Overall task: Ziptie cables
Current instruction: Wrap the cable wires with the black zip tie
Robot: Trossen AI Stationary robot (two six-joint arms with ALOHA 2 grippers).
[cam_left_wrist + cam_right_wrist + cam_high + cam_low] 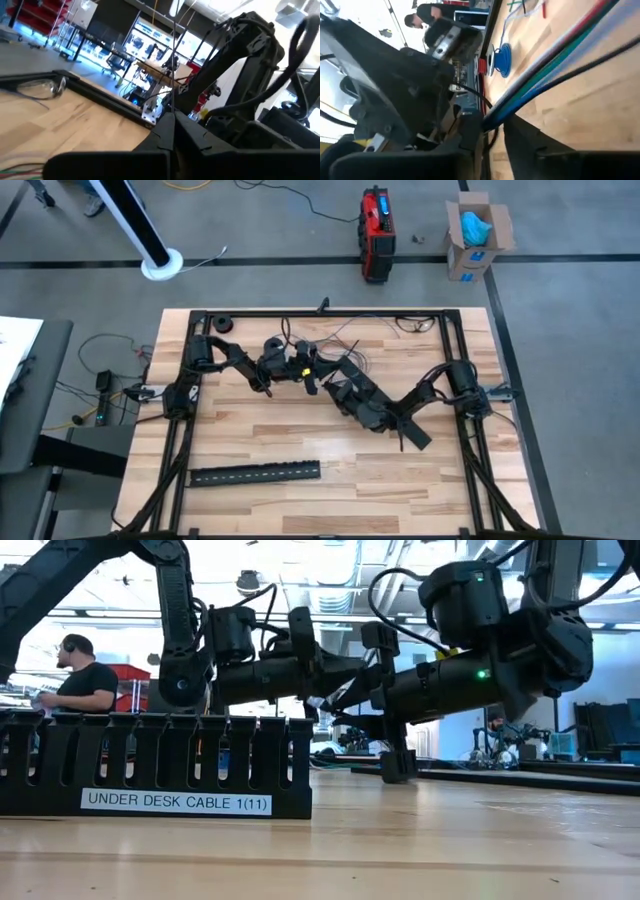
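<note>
Thin and flexible, the cables show in the right wrist view as a tight bundle of blue, green, grey and dark strands with a red one alongside, running in a taut diagonal over the pale wooden worktop. The bundle's lower end runs right into the narrow gap between the fingers of the right end effector, which is closed to a slim grip on it. Beyond the bundle, loose green, white and red wire ends lie on the wood near a small round blue tape roll.

From above, both dark arms meet near the middle of the worktop's far half. The left end effector sits just beside the right end effector, and thin dark cable strands loop from that meeting point toward the far edge of the frame. In the left wrist view a single thin strand rises straight up from the tips of the left end effector, whose fingers are pressed together with the strand pinched between them.

A long black slotted plastic strip lies flat near the front of the worktop, well apart from both arms. A person is in the room behind
</note>
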